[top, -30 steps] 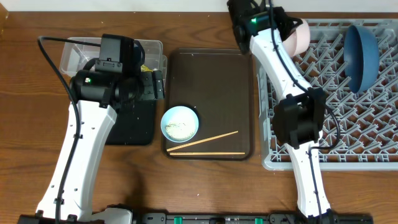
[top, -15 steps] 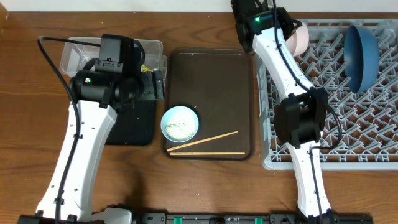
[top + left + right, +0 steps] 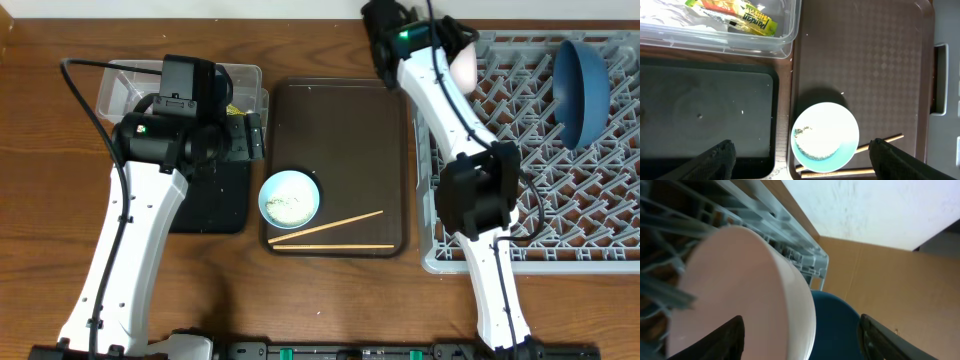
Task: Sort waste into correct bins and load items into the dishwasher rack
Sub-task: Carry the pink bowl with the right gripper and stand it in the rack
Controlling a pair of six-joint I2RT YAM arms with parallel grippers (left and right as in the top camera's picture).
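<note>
A pale pink bowl (image 3: 465,66) stands on edge in the far left corner of the dishwasher rack (image 3: 560,200). My right gripper (image 3: 447,48) is at it, open. In the right wrist view the bowl's rim (image 3: 790,295) sits between the spread jaws of my right gripper (image 3: 800,342), with the dark blue plate (image 3: 840,325) behind. The plate (image 3: 583,88) stands upright in the rack. My left gripper (image 3: 802,162) hangs open up and to the left of the light-blue bowl (image 3: 825,136), which holds rice scraps. Two chopsticks (image 3: 330,228) lie beside that bowl.
The light-blue bowl and chopsticks lie on a dark brown serving tray (image 3: 340,120). Left of it are the black tray (image 3: 705,115) and the clear tub (image 3: 785,42), which holds a yellow-green wrapper (image 3: 747,17). My left arm (image 3: 130,250) crosses over them.
My right gripper has opened and let go of the pale bowl, which now rests in the rack. That arm shifted slightly left. The left arm has not moved.
</note>
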